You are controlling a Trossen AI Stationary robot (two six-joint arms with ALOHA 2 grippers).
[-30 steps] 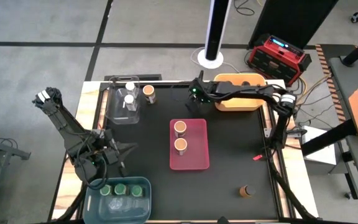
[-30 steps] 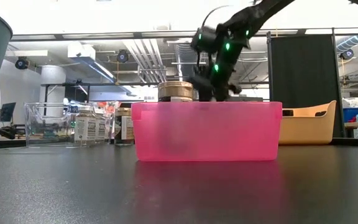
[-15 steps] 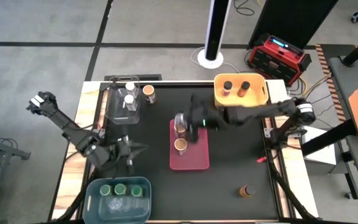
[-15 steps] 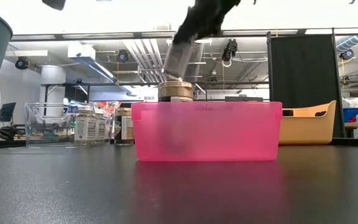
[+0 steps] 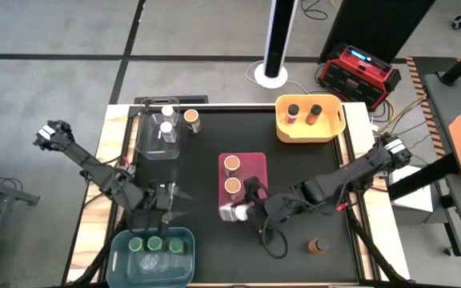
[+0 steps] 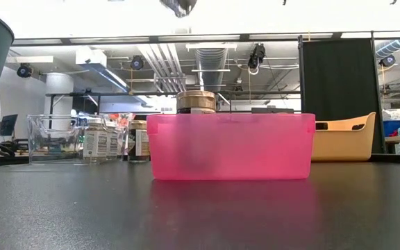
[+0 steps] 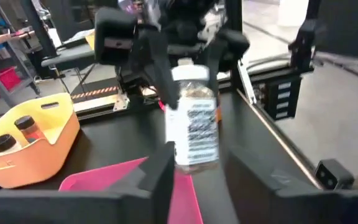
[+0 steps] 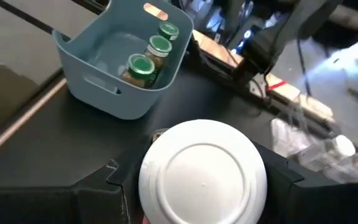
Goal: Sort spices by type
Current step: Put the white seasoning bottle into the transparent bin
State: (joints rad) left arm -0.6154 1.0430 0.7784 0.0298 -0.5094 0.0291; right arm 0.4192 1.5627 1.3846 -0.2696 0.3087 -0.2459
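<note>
My right gripper (image 5: 238,212) is shut on a white-lidded spice jar (image 5: 230,213) above the near end of the pink bin (image 5: 256,164). Two orange-lidded jars (image 5: 232,174) stand in that bin. The left wrist view shows the held jar (image 7: 194,124) just ahead of my left gripper (image 7: 197,158), which is open and holds nothing. In the high view my left gripper (image 5: 176,202) hovers left of the pink bin, above the blue bin (image 5: 118,248). My right gripper pinches the jar at its top end, by the white lid (image 7: 191,74), with one finger on each side. The fingers come nearly level from the table's right side. The jar is lifted clear and tipped sideways, with its lid (image 8: 202,174) facing the wrist camera.
The blue bin holds three green-lidded jars (image 8: 148,53). A yellow bin (image 5: 333,128) at the far right holds two dark-lidded jars. A clear bin (image 5: 146,140) at the far left holds white-lidded jars, with an orange-lidded jar (image 5: 191,120) beside it. A brown jar (image 5: 318,245) stands near right.
My right gripper has swept from beside the yellow bin toward the table's near edge, passing over the pink bin and rising out of the low view, with the white-lidded jar in its fingers. My left gripper has shifted toward the right and turned to face the jar.
</note>
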